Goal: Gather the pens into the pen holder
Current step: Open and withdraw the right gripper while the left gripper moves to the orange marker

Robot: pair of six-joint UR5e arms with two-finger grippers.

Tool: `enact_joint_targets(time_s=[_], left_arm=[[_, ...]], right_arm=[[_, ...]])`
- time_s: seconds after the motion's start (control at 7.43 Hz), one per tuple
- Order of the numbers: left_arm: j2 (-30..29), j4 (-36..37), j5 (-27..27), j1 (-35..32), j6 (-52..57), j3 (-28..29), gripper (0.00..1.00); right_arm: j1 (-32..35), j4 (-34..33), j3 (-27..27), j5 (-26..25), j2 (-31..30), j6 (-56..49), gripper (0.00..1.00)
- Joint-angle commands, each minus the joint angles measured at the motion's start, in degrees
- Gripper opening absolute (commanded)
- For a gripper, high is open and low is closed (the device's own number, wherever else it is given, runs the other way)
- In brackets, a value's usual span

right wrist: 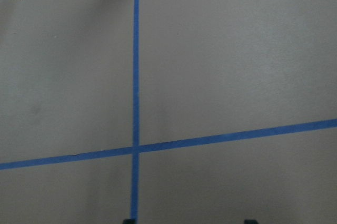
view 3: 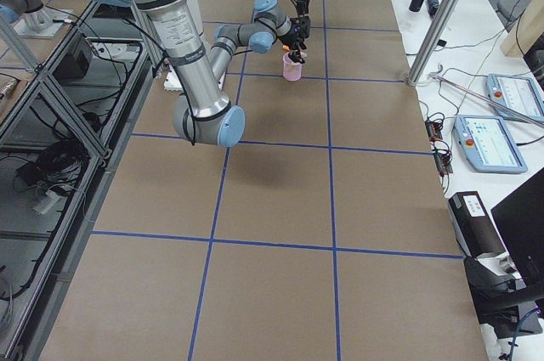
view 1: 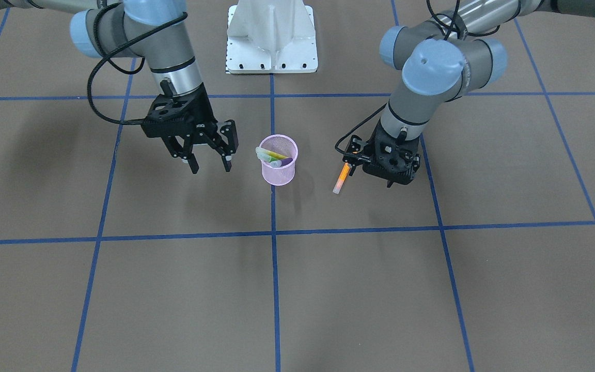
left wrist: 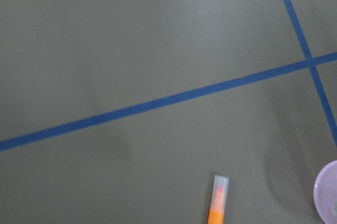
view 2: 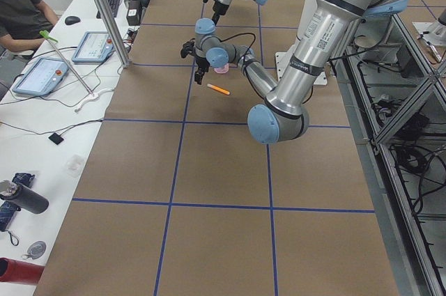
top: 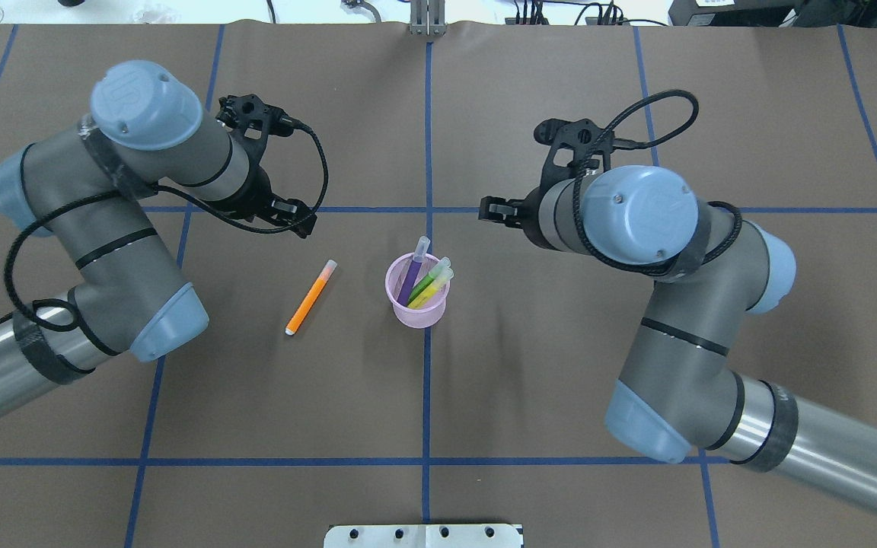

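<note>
Pens (top: 413, 274): three stand inside pen holder (top: 417, 318); orange pen (top: 310, 297) lies beside it, uncollected. Right gripper (view 1: 210, 168) fingers apart, empty; left gripper (view 1: 389, 170) also open and empty.

Table (top: 522, 396): matt brown paper-like covering, blue tape lines (top: 427, 396). Pen holder (top: 416, 315): pink wire mesh. Orange pen (top: 310, 297): smooth plastic, translucent cap.

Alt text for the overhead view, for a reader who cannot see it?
A pink mesh cup holds purple, green and yellow pens; an orange pen lies flat to its left, apart from it. The left arm and right arm flank them.
</note>
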Motion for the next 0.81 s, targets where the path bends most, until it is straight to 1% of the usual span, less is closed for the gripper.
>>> enact_joint_targets(time_s=[0.0,0.13,0.27,0.4,0.54,0.67], left_arm=[[-2.0,0.6,-0.4,0.6,8.0,5.3,0.82],[-4.7,5.9,-2.5,0.7,8.1,6.3,0.79],[-6.4,10.1,-4.6,0.7,8.1,6.3,0.79],[-6.3,10.3,-4.7,1.9,8.0,6.4,0.79],[-6.2,10.9,-4.7,2.6,7.8,7.0,0.79],[-6.3,11.1,-4.7,3.7,7.4,7.6,0.78]], right_arm=[[6.2,0.3,0.2,11.2,-3.8,-1.4,0.75],[9.5,0.3,0.2,16.9,-5.3,-4.0,0.75],[12.6,0.3,0.0,21.9,-7.6,-7.3,0.75],[16.3,0.2,-0.1,27.2,-9.6,-11.4,0.76],[19.5,0.2,-0.4,30.6,-12.8,-14.8,0.75],[21.6,0.2,-0.4,31.6,-16.3,-20.6,0.75]])
